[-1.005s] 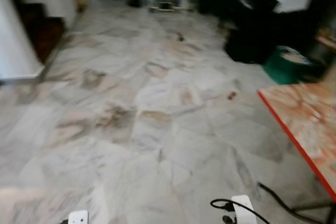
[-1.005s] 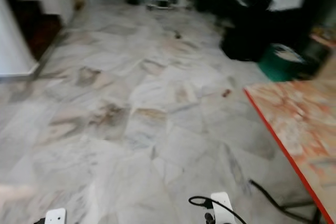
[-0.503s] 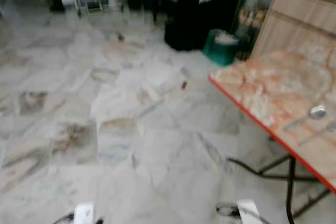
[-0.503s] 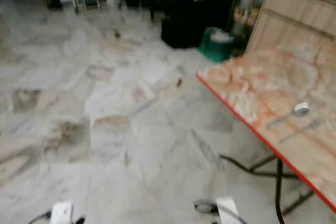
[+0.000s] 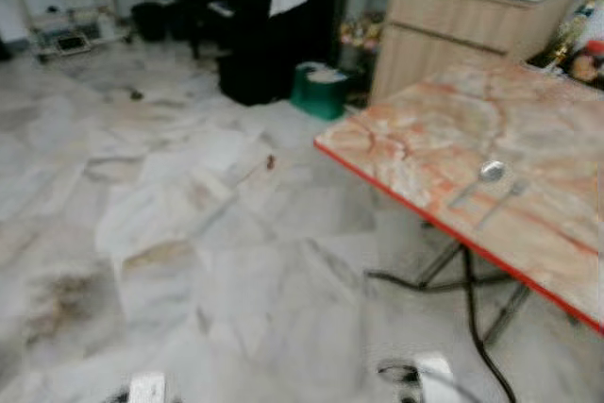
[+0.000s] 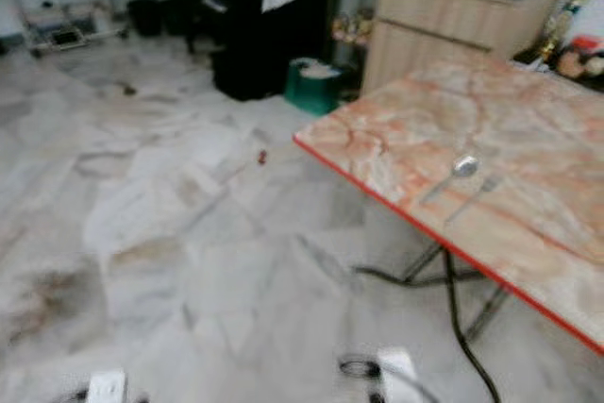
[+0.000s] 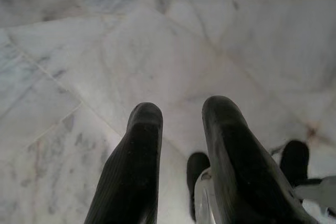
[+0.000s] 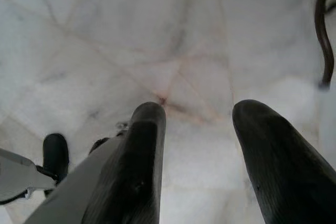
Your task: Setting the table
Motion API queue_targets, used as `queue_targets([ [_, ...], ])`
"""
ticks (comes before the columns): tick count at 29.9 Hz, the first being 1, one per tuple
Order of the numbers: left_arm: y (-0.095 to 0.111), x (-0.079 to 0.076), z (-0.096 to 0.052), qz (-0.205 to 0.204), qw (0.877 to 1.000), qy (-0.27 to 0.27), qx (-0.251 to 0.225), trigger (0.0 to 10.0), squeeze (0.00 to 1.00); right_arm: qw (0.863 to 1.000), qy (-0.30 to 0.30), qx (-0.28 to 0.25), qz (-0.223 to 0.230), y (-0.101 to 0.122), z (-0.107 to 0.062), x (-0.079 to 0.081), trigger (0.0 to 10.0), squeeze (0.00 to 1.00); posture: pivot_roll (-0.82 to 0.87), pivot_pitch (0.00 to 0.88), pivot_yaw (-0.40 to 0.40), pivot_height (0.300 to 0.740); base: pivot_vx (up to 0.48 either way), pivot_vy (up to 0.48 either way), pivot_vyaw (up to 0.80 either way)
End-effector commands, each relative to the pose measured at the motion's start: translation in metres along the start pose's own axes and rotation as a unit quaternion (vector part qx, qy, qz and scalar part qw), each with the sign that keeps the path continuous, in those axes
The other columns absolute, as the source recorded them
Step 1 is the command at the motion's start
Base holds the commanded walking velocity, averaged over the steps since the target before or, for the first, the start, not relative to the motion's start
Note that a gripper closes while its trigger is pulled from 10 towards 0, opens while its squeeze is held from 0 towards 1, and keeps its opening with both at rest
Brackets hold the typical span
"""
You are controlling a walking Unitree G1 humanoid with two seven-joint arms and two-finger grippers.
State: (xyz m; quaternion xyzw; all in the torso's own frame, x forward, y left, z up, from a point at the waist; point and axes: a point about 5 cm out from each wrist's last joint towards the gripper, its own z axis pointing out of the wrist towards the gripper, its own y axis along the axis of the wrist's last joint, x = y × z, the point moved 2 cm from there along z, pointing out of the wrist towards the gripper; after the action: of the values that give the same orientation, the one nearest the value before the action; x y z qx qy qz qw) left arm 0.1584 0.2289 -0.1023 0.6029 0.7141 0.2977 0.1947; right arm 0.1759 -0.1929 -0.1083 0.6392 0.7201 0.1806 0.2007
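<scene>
My head cams look forward and down across the pale marble-tiled floor [image 5: 189, 233], catching the orange marbled table with the red edge [image 5: 528, 139] on my right; both eyes share that scene. My wrist cams each stare down along their own black fingers [image 7: 144, 150] at close-up floor tiles.

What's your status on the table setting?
Both grippers open, empty, over floor. Silver spoon and fork on marble-patterned table. Black table leg ahead.
</scene>
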Motion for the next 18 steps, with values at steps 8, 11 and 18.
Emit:
queue_targets([
  [8, 0.0016, -0.0057, 0.0011, -0.003, 1.000, -0.006, 0.000, 10.0, 0.00, 1.000, -0.014, 0.003, 0.000, -0.0040, -0.0019, -0.0100, 10.0, 0.00, -0.04, 0.000, 0.000, 0.740, 0.000, 0.000, -0.71],
  [11, 0.0006, -0.0060, 0.0007, -0.004, 1.000, -0.007, 0.001, 10.0, 0.00, 1.000, -0.015, 0.004, 0.000, -0.0049, -0.0021, -0.0104, 10.0, 0.00, -0.04, 0.000, 0.000, 0.740, 0.000, 0.000, -0.71],
  [18, 0.0006, -0.0076, 0.0009, -0.007, 1.000, -0.007, 0.001, 10.0, 0.00, 1.000, -0.017, 0.002, 0.000, -0.0036, -0.0019, -0.0111, 10.0, 0.00, -0.05, 0.000, -0.001, 0.740, 0.000, 0.000, -0.71],
])
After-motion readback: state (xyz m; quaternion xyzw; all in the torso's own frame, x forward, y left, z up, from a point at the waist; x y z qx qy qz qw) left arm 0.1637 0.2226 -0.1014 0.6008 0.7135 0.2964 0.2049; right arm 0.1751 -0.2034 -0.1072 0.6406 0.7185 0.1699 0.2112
